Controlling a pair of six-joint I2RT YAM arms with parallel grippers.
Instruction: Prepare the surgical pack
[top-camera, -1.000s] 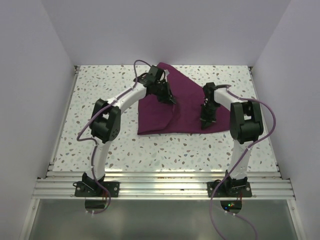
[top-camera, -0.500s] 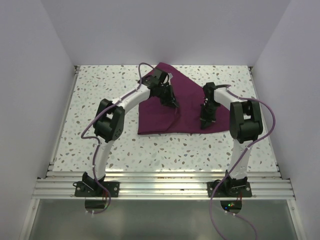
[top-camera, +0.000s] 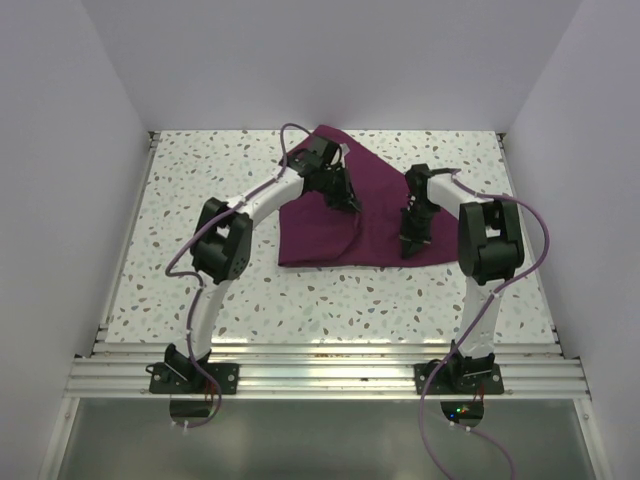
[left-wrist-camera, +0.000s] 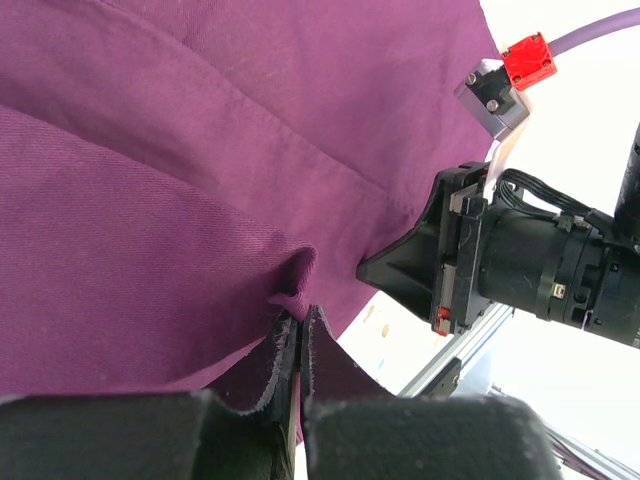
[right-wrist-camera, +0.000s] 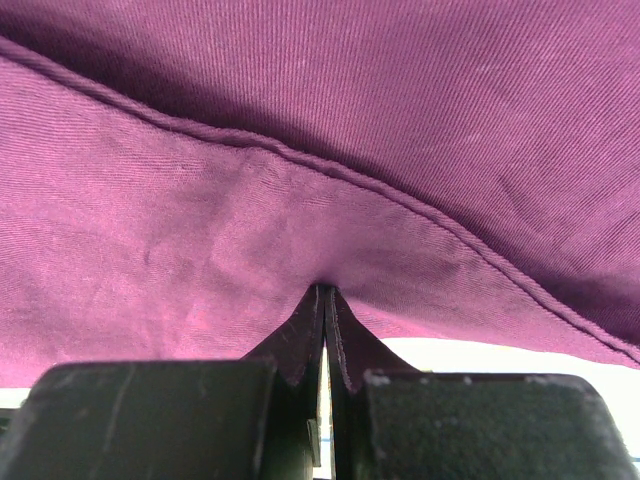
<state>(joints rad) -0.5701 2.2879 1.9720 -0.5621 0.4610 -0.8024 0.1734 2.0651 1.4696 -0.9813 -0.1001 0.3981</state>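
A dark purple cloth (top-camera: 330, 228) of the surgical pack lies rumpled and partly folded on the speckled table (top-camera: 180, 200), toward the back middle. My left gripper (top-camera: 352, 205) is shut on a pinch of the cloth (left-wrist-camera: 200, 200) near its middle; in the left wrist view the gripper (left-wrist-camera: 297, 320) pinches a small fold. My right gripper (top-camera: 408, 250) is shut on the cloth's near right edge, and the right wrist view shows the gripper (right-wrist-camera: 323, 292) closed on the hemmed cloth (right-wrist-camera: 300, 150). Tray, gauze, scissors and forceps are out of view.
White walls close in the table on three sides. An aluminium rail (top-camera: 320, 365) runs along the near edge by the arm bases. The right arm's wrist (left-wrist-camera: 540, 270) shows close by in the left wrist view.
The left gripper has carried its pinch of cloth a little to the right and back, pulling the cloth's left part rightward. The right gripper has stayed in place.
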